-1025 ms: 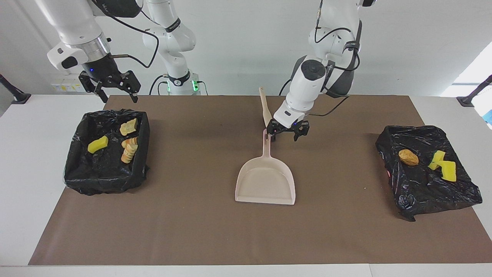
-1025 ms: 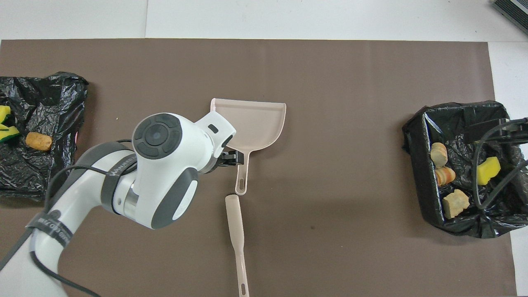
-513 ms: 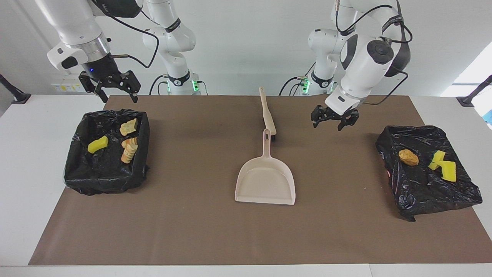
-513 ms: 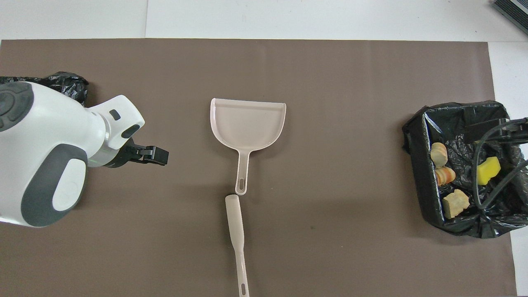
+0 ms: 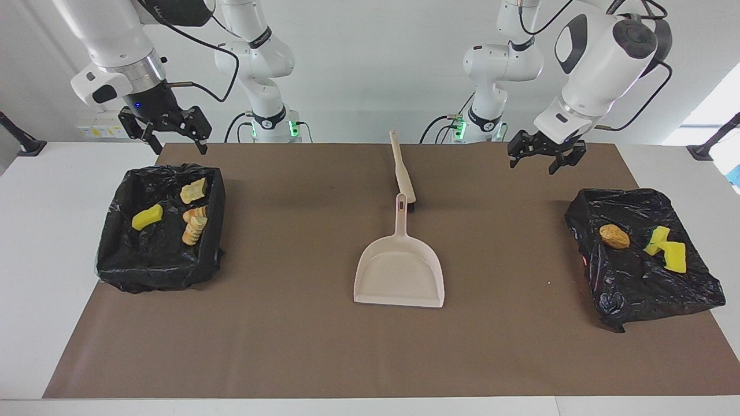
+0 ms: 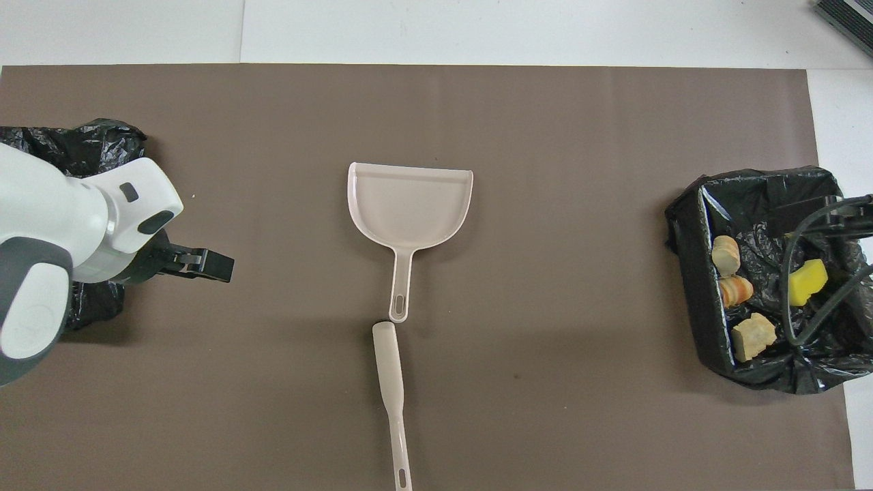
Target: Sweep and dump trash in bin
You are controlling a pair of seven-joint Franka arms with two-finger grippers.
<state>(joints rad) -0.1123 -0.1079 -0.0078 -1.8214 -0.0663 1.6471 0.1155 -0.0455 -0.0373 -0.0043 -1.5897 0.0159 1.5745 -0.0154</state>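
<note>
A beige dustpan (image 5: pixel 399 271) (image 6: pixel 409 204) lies flat mid-mat, its handle pointing toward the robots. A beige brush (image 5: pixel 403 170) (image 6: pixel 390 382) lies just off the handle's end. The black-lined bin (image 5: pixel 115 254) (image 6: pixel 689 273) at the right arm's end holds trash: a yellow sponge (image 5: pixel 147 216) and tan chunks (image 5: pixel 195 224). My right gripper (image 5: pixel 170 136) hangs open and empty over the bin's half farther from the robots. My left gripper (image 5: pixel 543 159) (image 6: pixel 211 266) hangs open and empty in the air over the mat, beside a crumpled black bag (image 5: pixel 642 289).
That flat black bag at the left arm's end carries a brown lump (image 5: pixel 614 236) and yellow sponge pieces (image 5: pixel 668 249). The brown mat (image 5: pixel 289 346) covers most of the white table. In the overhead view the left arm's body hides most of the bag.
My left gripper has risen from beside the dustpan handle and swung toward the left arm's end of the table. Dustpan, brush and right arm have stayed put.
</note>
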